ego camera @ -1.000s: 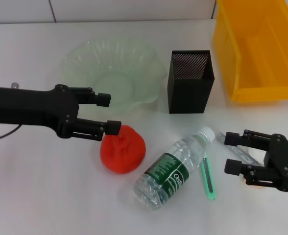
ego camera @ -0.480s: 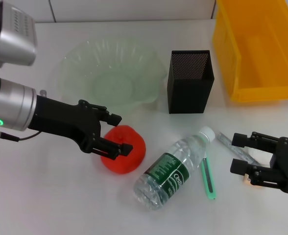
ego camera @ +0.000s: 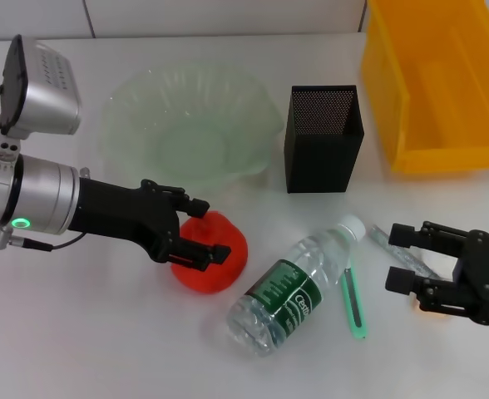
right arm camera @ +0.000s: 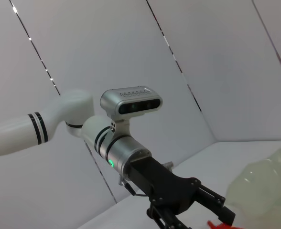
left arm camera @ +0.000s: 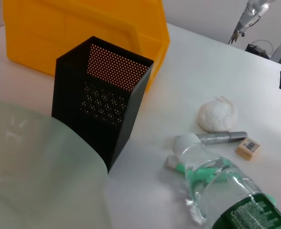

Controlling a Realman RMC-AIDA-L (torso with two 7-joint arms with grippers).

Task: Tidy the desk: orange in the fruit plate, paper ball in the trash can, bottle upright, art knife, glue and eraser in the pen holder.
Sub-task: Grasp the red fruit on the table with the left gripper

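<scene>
The orange [ego camera: 228, 259] lies on the desk in front of the fruit plate [ego camera: 136, 112]. My left gripper [ego camera: 204, 230] is open, one finger on each side of the orange's top. The bottle [ego camera: 288, 289] lies on its side in the middle, with the green art knife beside it. My right gripper [ego camera: 397, 258] hovers open at the right, over the glue. The left wrist view shows the paper ball [left arm camera: 218, 114], glue and eraser [left arm camera: 248, 148] together beyond the bottle cap. The pen holder [ego camera: 323, 137] and trash can [ego camera: 436, 83] stand at the back.
The pen holder [left arm camera: 102, 109] stands close between the fruit plate's rim [left arm camera: 45, 143] and the trash can [left arm camera: 83, 33]. The right wrist view shows my left arm [right arm camera: 126, 152] and a blurred part of the fruit plate [right arm camera: 264, 191]. A white wall runs behind the desk.
My left gripper has swung right and down from beside the fruit plate, and its fingers now straddle the orange. The right gripper has barely shifted.
</scene>
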